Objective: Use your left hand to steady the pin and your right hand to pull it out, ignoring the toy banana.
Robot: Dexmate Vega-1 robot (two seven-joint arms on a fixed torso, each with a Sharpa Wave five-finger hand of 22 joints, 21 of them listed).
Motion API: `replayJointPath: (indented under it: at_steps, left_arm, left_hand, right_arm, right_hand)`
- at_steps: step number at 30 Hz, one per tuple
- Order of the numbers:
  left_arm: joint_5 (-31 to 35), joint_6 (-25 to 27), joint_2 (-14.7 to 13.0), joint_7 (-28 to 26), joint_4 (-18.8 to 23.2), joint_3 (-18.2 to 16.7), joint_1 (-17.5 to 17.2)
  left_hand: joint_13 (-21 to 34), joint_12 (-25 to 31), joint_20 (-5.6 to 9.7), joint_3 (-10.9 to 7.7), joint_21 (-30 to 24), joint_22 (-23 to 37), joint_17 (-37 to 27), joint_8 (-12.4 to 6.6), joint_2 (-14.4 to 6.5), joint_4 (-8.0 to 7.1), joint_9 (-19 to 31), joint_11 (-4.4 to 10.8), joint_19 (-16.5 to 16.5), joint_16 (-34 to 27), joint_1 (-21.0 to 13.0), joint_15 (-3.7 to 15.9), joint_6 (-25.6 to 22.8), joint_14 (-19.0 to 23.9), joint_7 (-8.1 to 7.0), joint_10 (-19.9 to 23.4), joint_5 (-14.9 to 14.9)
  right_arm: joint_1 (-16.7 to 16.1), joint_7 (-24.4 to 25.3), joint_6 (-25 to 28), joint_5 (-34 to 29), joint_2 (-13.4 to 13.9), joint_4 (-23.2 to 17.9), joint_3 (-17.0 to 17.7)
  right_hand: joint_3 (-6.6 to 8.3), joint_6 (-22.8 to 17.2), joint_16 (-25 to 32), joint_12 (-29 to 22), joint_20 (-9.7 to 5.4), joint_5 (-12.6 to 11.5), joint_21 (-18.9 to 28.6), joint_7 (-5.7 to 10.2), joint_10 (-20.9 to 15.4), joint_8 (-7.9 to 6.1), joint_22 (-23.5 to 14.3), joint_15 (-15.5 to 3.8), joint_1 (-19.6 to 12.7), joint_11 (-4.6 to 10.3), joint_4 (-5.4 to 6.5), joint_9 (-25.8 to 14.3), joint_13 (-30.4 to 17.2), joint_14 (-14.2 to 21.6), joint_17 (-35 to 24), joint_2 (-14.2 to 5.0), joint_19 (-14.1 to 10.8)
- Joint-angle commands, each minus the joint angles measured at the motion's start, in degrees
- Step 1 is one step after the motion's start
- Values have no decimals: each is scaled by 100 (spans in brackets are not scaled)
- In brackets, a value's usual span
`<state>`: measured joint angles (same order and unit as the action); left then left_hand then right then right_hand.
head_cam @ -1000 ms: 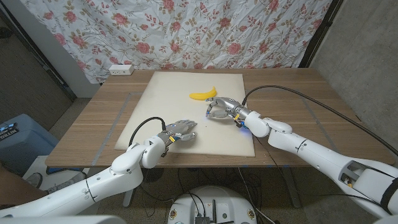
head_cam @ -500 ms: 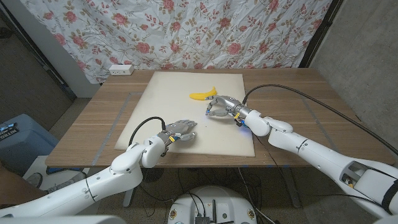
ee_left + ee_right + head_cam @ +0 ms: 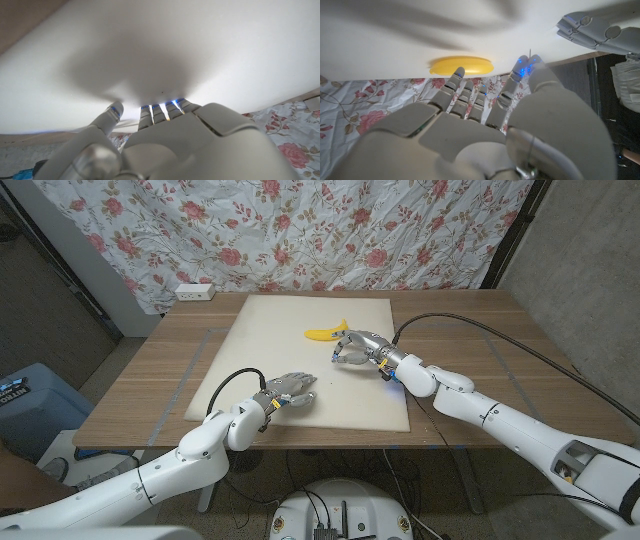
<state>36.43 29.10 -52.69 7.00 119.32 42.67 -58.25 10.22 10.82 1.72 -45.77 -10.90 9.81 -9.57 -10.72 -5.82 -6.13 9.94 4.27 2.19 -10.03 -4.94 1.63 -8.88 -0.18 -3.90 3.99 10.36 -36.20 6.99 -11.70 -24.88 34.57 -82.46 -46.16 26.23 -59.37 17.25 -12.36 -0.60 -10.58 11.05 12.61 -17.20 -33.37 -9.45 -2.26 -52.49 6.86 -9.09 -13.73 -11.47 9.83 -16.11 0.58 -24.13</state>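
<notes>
- The right hand (image 3: 352, 350) hovers over the white mat (image 3: 260, 350) just beside the banana (image 3: 327, 332), fingers curled downward.
- The pin is too small to make out in the head view. In the right wrist view a thin dark sliver stands by one fingertip (image 3: 527, 62), but I cannot tell whether it is the pin, or whether the hand grasps it.
- The banana (image 3: 462, 65) lies past those fingertips, partly hidden by them.
- The left hand (image 3: 288, 393) sits at the mat's near edge, well apart from the right hand, fingers apart, holding nothing.
- In the left wrist view its fingers (image 3: 159, 112) point at bare mat; their tips are in sight.
- A white power strip (image 3: 194, 292) lies at the counter's (image 3: 470, 330) far left corner.
</notes>
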Motion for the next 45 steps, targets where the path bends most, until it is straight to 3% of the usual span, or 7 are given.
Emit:
replayJointPath:
  at_steps: [1,29,45]
  left_arm:
    - [95,-91,41,-186,28,-67,16]
    - [198,-104,10,-792,398,-445,-347]
    - [-327,-186,122,-1479,376,-891,-633]
  left_hand:
    - [-12,37,384,-8,-23,0,-13,-22,-559,29,45,13,8,-47,-78,276,-201,33,22,27,-8]
    - [-6,64,348,7,-71,-3,-13,-54,-548,45,53,30,-187,-77,-127,259,-358,195,40,134,-15]
    - [-4,73,351,31,-91,-3,-19,-49,-541,37,56,46,-290,-79,-135,259,-392,239,30,186,-18]
  right_arm:
    - [-49,-21,107,-44,52,-128,48]
    - [-205,-61,521,-181,218,-576,149]
    - [-342,-182,1045,-391,481,-1106,283]
  right_hand:
    - [-22,-31,16,-7,10,5,-12,19,-42,10,-30,-196,-24,-25,5,-7,-9,-21,-24,-40,3]
    - [-56,-36,30,4,17,13,-7,19,-66,32,-30,-199,-21,-29,7,6,-11,-11,-40,-58,2]
    - [-73,-36,35,12,22,14,-11,18,-71,45,-30,-192,-27,-27,2,13,-11,-11,-48,-63,18]
